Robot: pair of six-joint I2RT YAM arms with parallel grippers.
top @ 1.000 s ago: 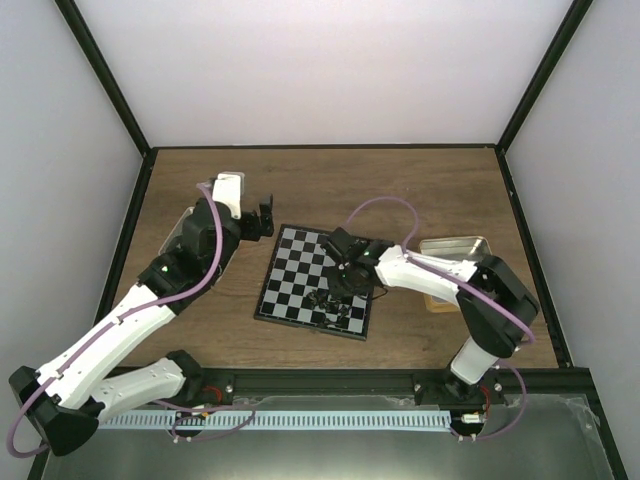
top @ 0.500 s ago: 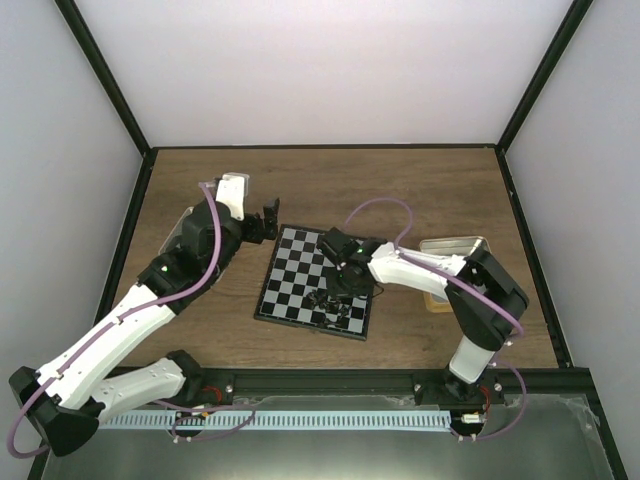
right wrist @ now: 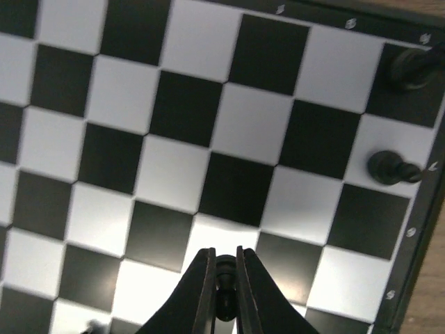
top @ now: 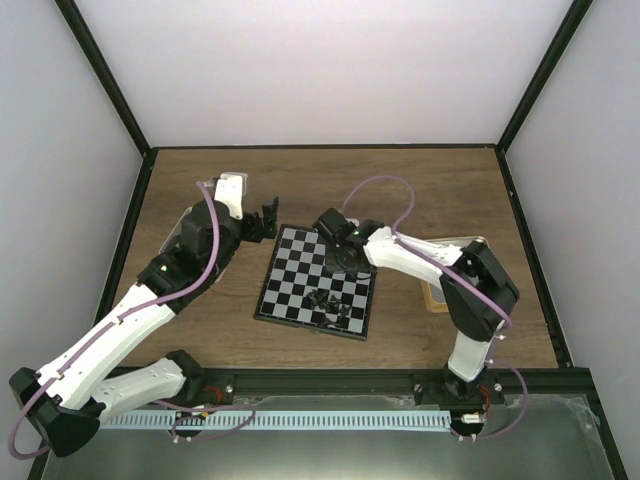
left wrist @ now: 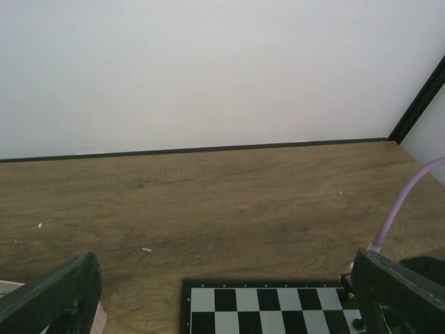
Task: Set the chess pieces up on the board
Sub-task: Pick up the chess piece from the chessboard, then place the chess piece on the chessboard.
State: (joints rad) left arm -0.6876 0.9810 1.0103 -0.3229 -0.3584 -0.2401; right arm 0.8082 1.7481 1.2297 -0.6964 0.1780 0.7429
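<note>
Right wrist view alone shows the grip: the right end effector point(right wrist: 224, 259) has its fingers pressed together on one tiny black chess piece point(right wrist: 224, 270) above the board point(right wrist: 181, 111). Whether the piece touches a square cannot be told. Two more black pieces point(right wrist: 389, 168) stand on squares along the rimmed edge.

Top external view hides that pinch under the wrist. It does show a loose heap point(top: 330, 303) of them on the board's near squares, too small to tell apart.

Left wrist view shows the left end effector point(left wrist: 222, 306) spread wide above the desk point(left wrist: 208, 202), just beside the board's corner. A tin point(top: 436, 297) lies mostly covered by the right arm.
</note>
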